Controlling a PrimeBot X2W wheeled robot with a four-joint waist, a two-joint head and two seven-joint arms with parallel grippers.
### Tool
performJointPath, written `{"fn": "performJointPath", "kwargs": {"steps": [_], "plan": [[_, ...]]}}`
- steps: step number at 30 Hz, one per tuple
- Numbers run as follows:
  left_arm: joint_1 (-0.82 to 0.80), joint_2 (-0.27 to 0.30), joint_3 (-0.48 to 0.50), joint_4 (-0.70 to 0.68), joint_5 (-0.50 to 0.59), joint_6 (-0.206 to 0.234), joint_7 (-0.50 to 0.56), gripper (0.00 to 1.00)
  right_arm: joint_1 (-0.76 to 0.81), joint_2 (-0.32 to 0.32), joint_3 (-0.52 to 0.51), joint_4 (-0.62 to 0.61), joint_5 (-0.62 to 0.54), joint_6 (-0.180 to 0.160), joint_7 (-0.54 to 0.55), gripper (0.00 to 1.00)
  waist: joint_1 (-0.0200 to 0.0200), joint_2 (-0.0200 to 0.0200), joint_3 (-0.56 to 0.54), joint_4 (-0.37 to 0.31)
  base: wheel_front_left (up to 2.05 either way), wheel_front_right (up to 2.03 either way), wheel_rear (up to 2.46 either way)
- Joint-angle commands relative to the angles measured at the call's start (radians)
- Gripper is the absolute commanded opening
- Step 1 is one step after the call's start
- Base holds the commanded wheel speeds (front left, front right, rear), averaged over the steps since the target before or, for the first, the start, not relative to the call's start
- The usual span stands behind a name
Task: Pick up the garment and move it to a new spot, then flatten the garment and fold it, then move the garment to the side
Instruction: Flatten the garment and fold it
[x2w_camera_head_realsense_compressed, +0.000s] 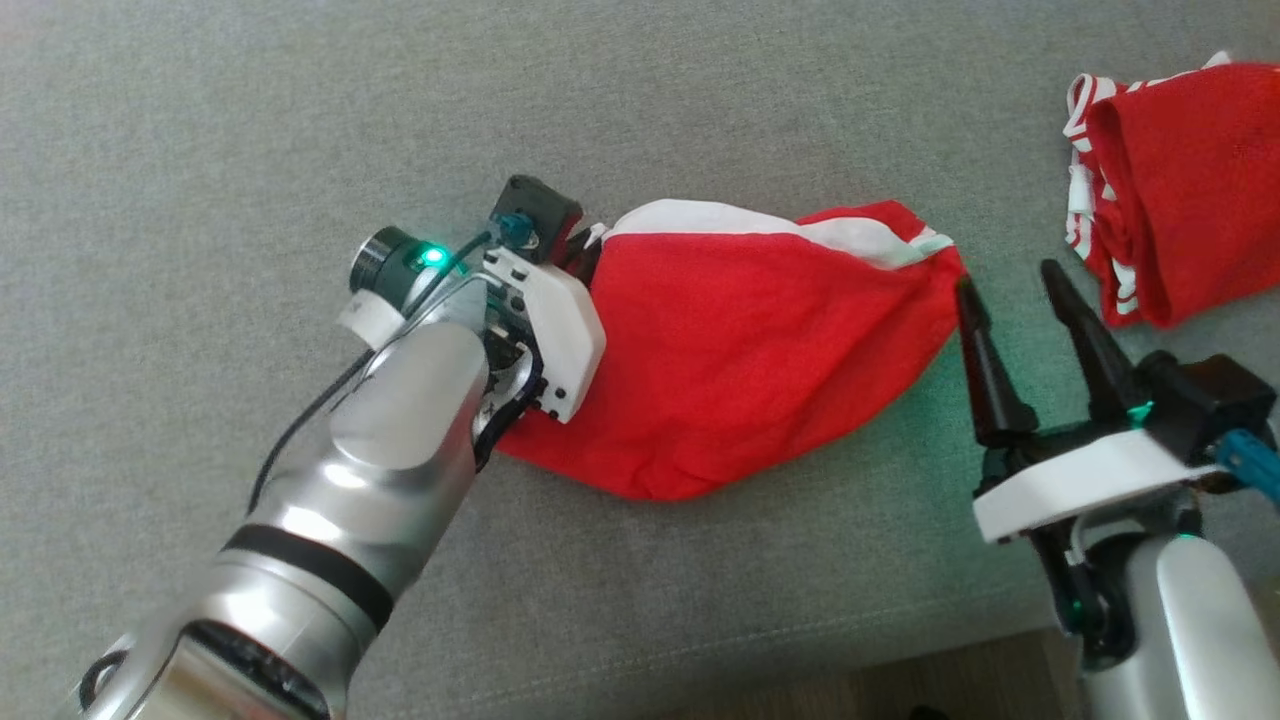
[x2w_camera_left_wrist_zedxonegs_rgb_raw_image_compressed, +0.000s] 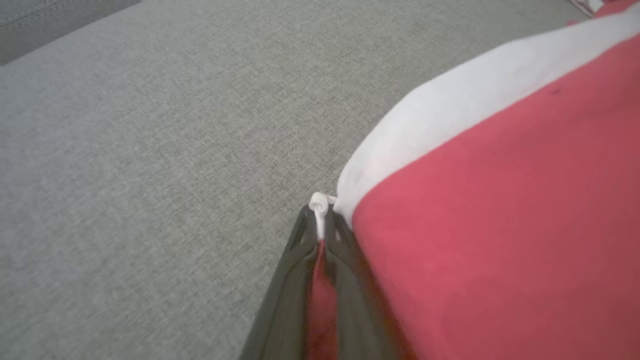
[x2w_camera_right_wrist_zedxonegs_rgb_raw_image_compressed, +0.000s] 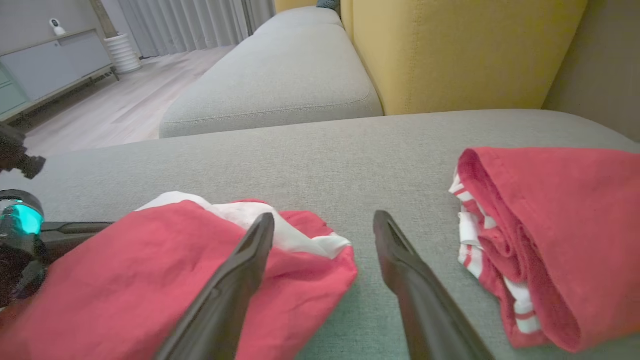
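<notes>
Left tool (x2w_camera_left_wrist_zedxonegs_rgb_raw_image_compressed: 320, 216) clamped shut on a white-edged corner of the garment (x2w_camera_head_realsense_compressed: 760, 350), red cloth pinched between its fingers. Garment lies bunched on the grey sofa (x2w_camera_head_realsense_compressed: 300, 150), spreading from the left tool across to the right tool (x2w_camera_head_realsense_compressed: 1008, 280). Right tool open, fingers spread, nothing between them. Its left fingertip sits just beside the garment's far end; contact unclear. Second garment (x2w_camera_head_realsense_compressed: 1190, 190), red with white stripes, folded off the right tool's right side, apart from it.
</notes>
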Motion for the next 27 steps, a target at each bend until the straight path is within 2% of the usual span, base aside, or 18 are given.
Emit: {"fn": "performJointPath", "kwargs": {"steps": [1, 6, 12, 17, 27], "plan": [[0.0, 0.016, 0.003, 0.01, 0.001, 0.005, 0.006, 0.0, -0.028, -0.001, 0.013, -0.03, 0.002, -0.001, 0.004, 1.0, 0.0, 0.0, -0.001, 0.002, 0.0, 0.0, 0.0], [-0.015, 0.016, -0.003, 0.021, -0.013, 0.035, -0.036, 0.0, -0.039, -0.016, -0.016, -0.016, 0.01, -0.001, 0.01, 1.0, 0.0, 0.0, -0.008, 0.011, 0.0, 0.0, 0.0], [-0.017, 0.016, -0.003, 0.017, -0.047, 0.057, -0.082, 0.0, -0.08, -0.103, -0.048, 0.057, 0.041, -0.001, 0.061, 1.0, 0.0, 0.0, -0.018, 0.032, 0.0, 0.0, 0.0], [-0.019, 0.016, -0.021, 0.003, -0.068, 0.063, -0.111, 0.0, -0.14, -0.172, 0.012, 0.149, 0.097, -0.001, 0.129, 1.0, 0.0, 0.0, -0.014, 0.055, 0.0, 0.0, 0.0], [-0.034, 0.016, -0.064, -0.017, -0.107, 0.074, -0.142, 0.0, -0.289, -0.262, 0.152, 0.316, 0.186, -0.001, 0.211, 1.0, 0.0, 0.0, 0.006, 0.076, 0.0, 0.0, 0.0]]}}
